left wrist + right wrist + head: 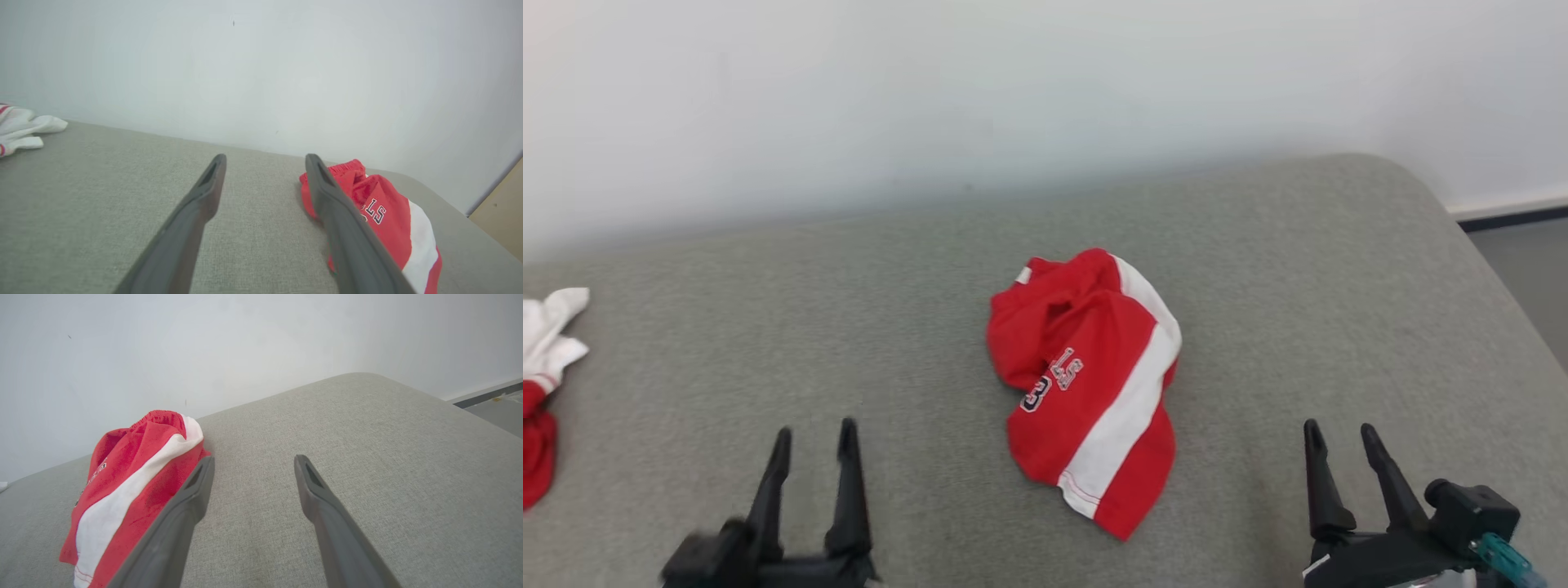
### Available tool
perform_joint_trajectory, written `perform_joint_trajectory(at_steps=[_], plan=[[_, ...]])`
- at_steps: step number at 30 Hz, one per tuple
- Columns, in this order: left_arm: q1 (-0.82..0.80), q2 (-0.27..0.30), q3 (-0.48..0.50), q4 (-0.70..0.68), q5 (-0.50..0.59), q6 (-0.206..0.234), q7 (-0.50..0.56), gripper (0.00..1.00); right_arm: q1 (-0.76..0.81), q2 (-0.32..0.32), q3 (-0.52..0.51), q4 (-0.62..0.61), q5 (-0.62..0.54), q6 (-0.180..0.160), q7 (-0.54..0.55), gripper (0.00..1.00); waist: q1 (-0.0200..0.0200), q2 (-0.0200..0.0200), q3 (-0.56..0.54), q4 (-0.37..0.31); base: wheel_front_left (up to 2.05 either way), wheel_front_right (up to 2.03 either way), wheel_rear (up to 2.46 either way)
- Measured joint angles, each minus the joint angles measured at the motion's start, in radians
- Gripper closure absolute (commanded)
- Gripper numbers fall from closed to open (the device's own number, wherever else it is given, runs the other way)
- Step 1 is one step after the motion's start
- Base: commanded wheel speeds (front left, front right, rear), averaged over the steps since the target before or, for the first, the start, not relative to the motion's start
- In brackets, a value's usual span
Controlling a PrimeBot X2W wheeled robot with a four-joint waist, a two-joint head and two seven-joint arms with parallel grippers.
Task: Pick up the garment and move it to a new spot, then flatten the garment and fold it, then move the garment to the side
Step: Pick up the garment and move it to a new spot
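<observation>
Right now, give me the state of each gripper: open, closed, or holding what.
Left gripper: open, jaws apart, holding nothing.
Right gripper: open, jaws apart, holding nothing.

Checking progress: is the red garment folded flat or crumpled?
Crumpled: the red garment sits in a rumpled heap on the grey surface, white stripe curving, waistband bunched.

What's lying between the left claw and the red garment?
Nothing: bare grey cushion runs from the left claw to the red garment, seen in the head view.
</observation>
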Motion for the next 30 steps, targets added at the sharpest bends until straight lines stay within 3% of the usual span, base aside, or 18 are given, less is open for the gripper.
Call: perform_joint_trajectory(at_steps=[6, 16, 22, 30], plan=[[0.158, -0.021, 0.069, -0.155, 0.080, -0.045, 0.000, 0.00, 0.026, 0.000, -0.041, -0.004, -0.003, 0.000, -0.063, 0.00, 0.0000, 0.0000, -0.025, 0.071, 0.00, 0.00, 0.00], [0.267, -0.020, 0.080, -0.140, 0.186, -0.115, 0.000, 0.00, 0.065, 0.000, -0.048, 0.012, -0.065, 0.000, -0.093, 0.00, 0.0000, 0.0000, -0.074, 0.163, 0.00, 0.00, 0.00], [0.288, -0.009, 0.091, -0.099, 0.198, -0.124, 0.000, 0.00, 0.094, 0.000, -0.025, 0.043, -0.078, 0.000, -0.080, 0.00, -0.0001, 0.0000, -0.110, 0.197, 0.00, 0.00, 0.00], [0.283, -0.011, 0.101, -0.069, 0.198, -0.126, 0.000, 0.00, 0.097, 0.000, 0.000, -0.005, -0.087, 0.000, -0.058, 0.00, 0.0000, -0.0001, -0.121, 0.200, 0.00, 0.00, 0.00]])
